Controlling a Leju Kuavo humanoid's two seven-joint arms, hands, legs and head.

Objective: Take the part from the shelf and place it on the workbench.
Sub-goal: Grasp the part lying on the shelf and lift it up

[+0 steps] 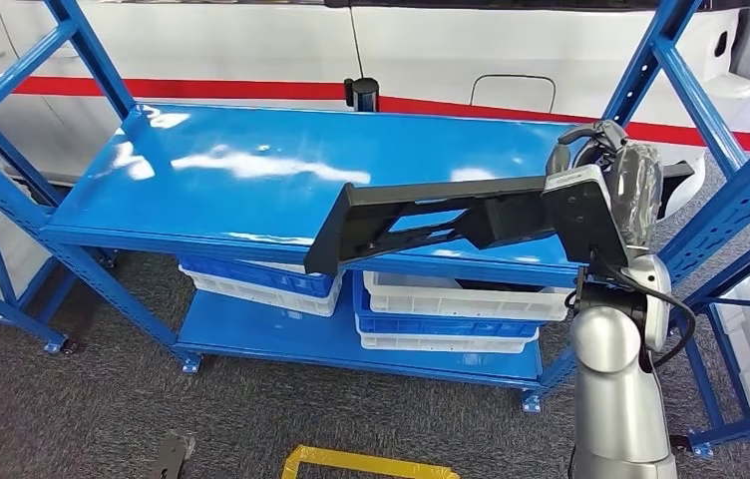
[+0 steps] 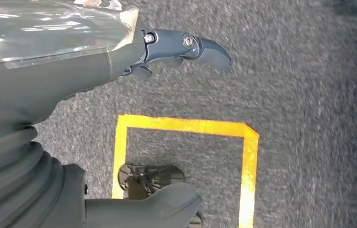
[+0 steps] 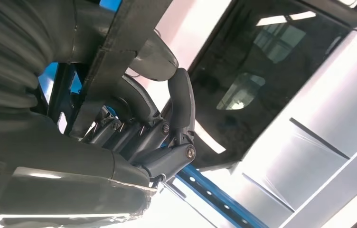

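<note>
The long black part (image 1: 431,222) is found gripped at one end by the right hand (image 1: 605,170) and held clear above the blue shelf (image 1: 251,170), so removal is judged done and placement on the worktop outstanding; the left hand (image 2: 186,50) is seen empty, fingers apart, over the floor.

My head camera looks forward and down at the blue shelf (image 1: 281,170). The left wrist camera faces the carpet (image 2: 309,95); the right wrist camera, close behind its hand, shares that shelf's blue frame.
</note>
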